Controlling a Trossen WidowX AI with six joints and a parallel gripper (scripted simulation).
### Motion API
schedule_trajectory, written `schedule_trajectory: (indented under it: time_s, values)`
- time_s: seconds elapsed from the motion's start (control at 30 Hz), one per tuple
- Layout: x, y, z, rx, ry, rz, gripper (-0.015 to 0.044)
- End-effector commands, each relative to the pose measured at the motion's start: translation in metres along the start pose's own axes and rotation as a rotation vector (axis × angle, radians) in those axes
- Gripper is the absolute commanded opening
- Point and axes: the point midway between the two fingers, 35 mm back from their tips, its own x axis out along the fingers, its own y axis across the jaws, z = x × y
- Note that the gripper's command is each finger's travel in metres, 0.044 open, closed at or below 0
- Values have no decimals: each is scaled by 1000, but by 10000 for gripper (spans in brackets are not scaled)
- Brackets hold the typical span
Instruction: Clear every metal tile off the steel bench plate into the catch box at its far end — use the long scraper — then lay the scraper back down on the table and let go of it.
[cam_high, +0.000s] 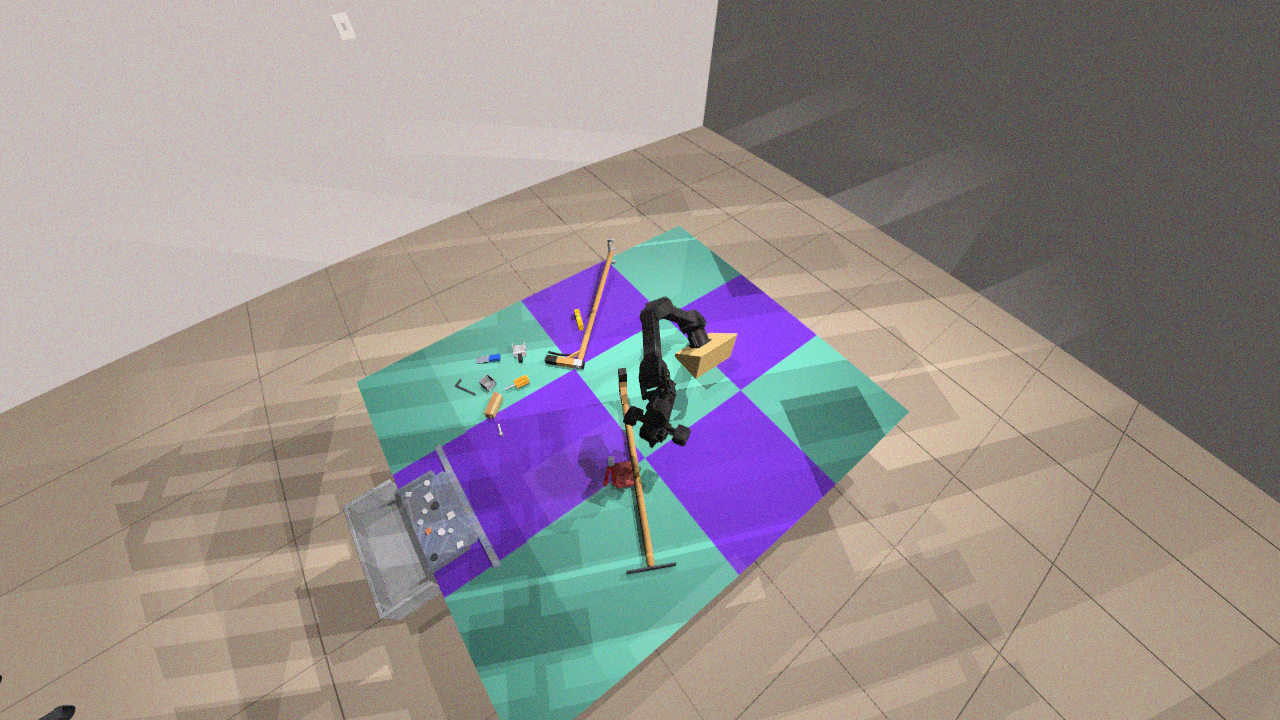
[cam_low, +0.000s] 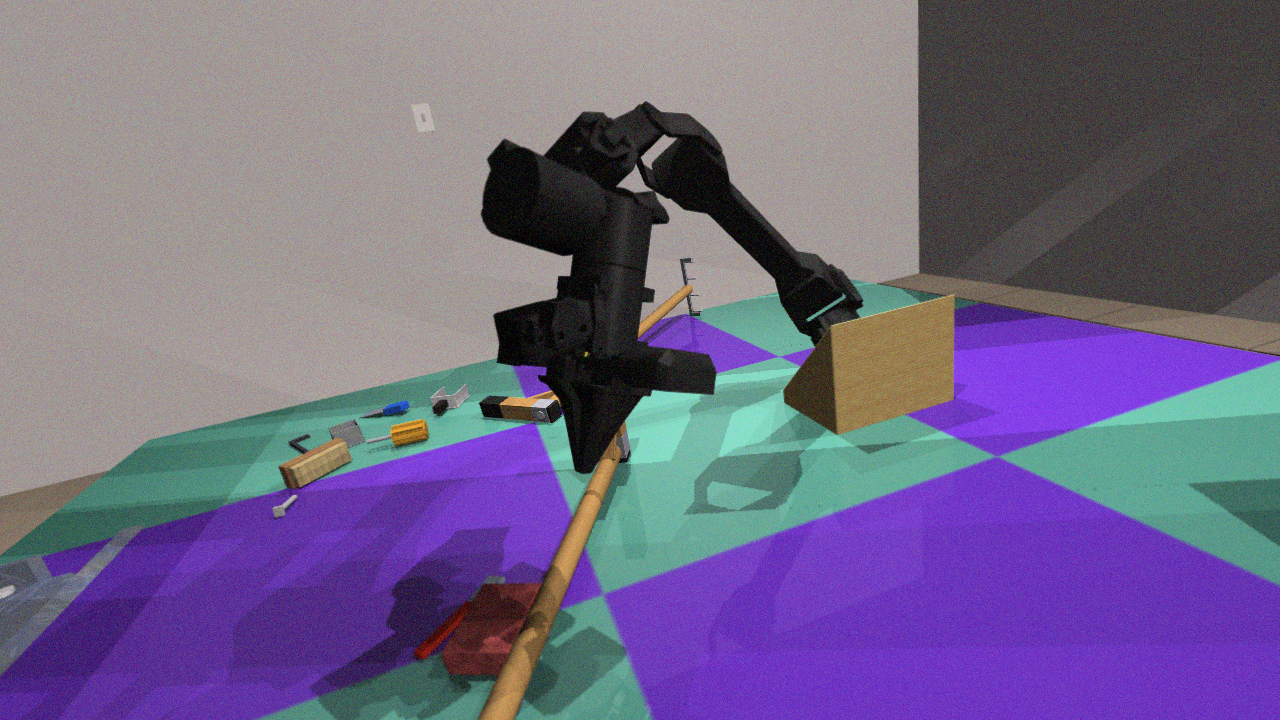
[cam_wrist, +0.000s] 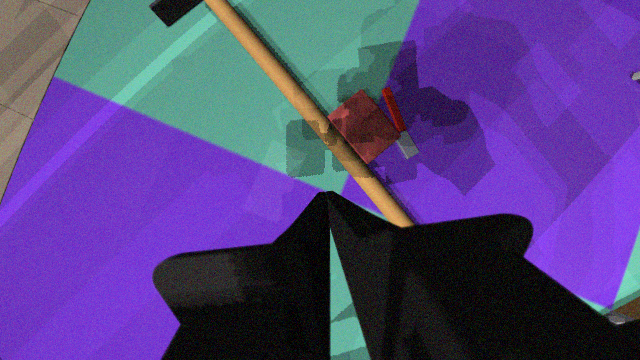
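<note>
The long scraper (cam_high: 637, 488) (cam_low: 556, 565) (cam_wrist: 292, 92) lies flat on the mat, a wooden handle with a black blade (cam_high: 650, 567) (cam_wrist: 169, 9) at its near end. My gripper (cam_high: 648, 438) (cam_low: 586, 465) (cam_wrist: 325, 198) points down close beside the upper part of the handle. Its fingers are shut together with nothing between them; the handle passes just to their right. The steel bench plate (cam_high: 490, 548) sits midway along the mat's left edge with several small tiles (cam_high: 427, 503) on it. The grey catch box (cam_high: 380, 555) joins its outer end.
A red block (cam_high: 617, 474) (cam_low: 483, 631) (cam_wrist: 364, 125) and a red-handled tool (cam_wrist: 395, 110) lie against the scraper handle. A wooden wedge (cam_high: 707, 353) (cam_low: 881, 367) stands at the arm's base. A second long-handled tool (cam_high: 595, 304) and small tools (cam_high: 492, 404) lie behind.
</note>
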Motion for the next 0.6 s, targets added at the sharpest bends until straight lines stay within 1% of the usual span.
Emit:
schedule_trajectory:
  time_s: [0.0, 0.57]
  values:
    - [10, 0, -3, -6, 1, -3, 0]
    - [48, -1, -18, -6, 1, -4, 0]
